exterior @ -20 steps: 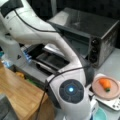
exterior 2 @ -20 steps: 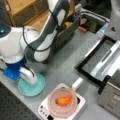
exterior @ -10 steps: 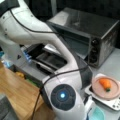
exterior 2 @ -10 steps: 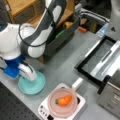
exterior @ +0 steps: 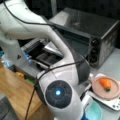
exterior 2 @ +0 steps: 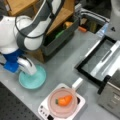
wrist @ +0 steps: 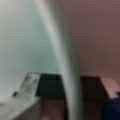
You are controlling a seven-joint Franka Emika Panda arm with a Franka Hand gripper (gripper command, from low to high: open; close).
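Note:
My gripper (exterior 2: 28, 70) hangs at the left edge of a teal plate (exterior 2: 35, 80) held just above the grey table, in a front view's lower left. The wrist view shows the teal plate's (wrist: 25, 37) rim running down between my two fingers, a grey finger (wrist: 27, 85) to its left, with dark gaps on both sides. My gripper (wrist: 67, 95) is closed on that rim. The arm hides the gripper in a front view where only a corner of the teal plate (exterior: 93, 111) shows. An orange carrot (exterior 2: 64, 100) lies on a pink plate (exterior 2: 53, 106) nearby.
The pink plate sits on a white stove (exterior 2: 43, 110). A toaster oven (exterior: 82, 27) stands behind with its door (exterior 2: 100, 60) folded open. A wooden rack (exterior 2: 60, 20) with a dark bin of small items is just behind my arm.
The arm has shifted only slightly at the teal plate's edge. The teal plate has moved up with my gripper; the carrot and stove stay where they were.

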